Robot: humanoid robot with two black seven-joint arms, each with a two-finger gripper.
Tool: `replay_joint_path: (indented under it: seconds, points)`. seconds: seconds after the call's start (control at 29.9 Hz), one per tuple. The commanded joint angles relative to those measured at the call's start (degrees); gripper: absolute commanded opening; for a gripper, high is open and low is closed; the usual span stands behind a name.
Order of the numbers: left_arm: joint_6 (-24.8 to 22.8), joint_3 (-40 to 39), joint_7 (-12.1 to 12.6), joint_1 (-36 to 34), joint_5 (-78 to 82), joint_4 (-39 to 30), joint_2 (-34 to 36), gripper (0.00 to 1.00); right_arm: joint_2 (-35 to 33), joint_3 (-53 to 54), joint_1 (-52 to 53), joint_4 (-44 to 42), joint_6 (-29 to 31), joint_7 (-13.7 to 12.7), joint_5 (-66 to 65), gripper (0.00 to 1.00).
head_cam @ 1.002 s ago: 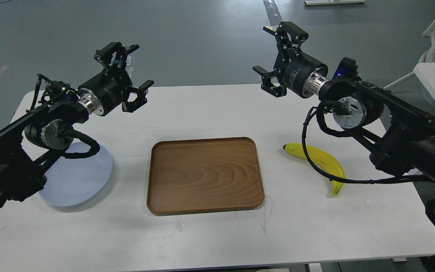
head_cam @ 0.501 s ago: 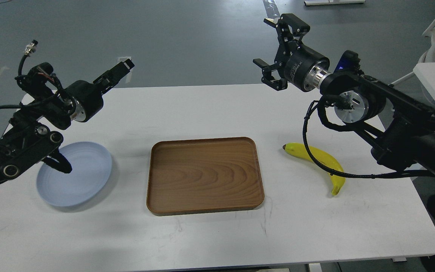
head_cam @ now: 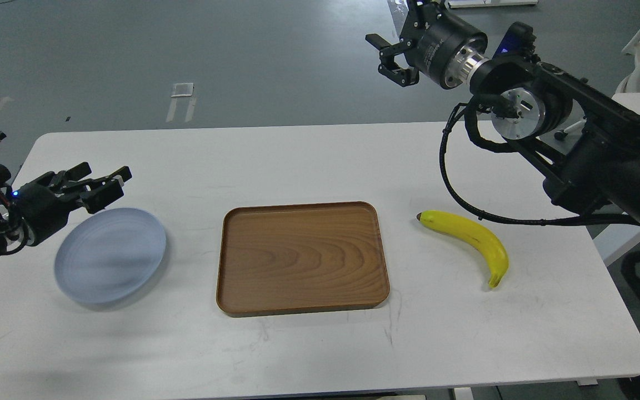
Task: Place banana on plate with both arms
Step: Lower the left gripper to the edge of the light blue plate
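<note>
Head view, the only view. A white table (head_cam: 320,344) is filling most of the picture, with grey floor showing beyond its far edge. The banana (head_cam: 473,238) is lying flat on the table toward the robot's right side, dark tip pointing at the brown wooden tray (head_cam: 301,258), stem end curving toward the near edge; nothing is touching it. The tray is sitting in the middle of the table, between the banana and the plate (head_cam: 110,255), apart from both. The plate is resting on the table toward the robot's left side, and nothing is lying in it. The left gripper (head_cam: 95,183) is hovering low at the far-left rim of the plate, fingers pointing toward the table's middle; the fingers (head_cam: 111,186) are spread wide apart, but whether they are touching the rim I cannot tell. It is carrying nothing visible. The right gripper (head_cam: 395,47) is hanging high over the floor beyond the table's far edge, well apart from the banana, partly cut off by the top border; its visible fingers are standing spread and holding nothing. A black cable (head_cam: 453,189) from the right arm is looping down over the table behind the banana.
</note>
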Motion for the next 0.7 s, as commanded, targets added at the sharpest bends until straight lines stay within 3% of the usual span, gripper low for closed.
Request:
replay_joint_path:
  seconds: [0.0,0.67]
  points:
    - [2.6,0.9,0.2,2.6,-0.2,2.1,-0.1,0.91,1.4,-0.1,2.1,-1.0,-0.1,0.0,0.1,1.0]
    - [1.3,1.3,0.1,8.6,-4.4,11.3,-2.0,0.91,1.6,-0.4,1.7,-1.7,0.0,0.3,0.1,1.0]
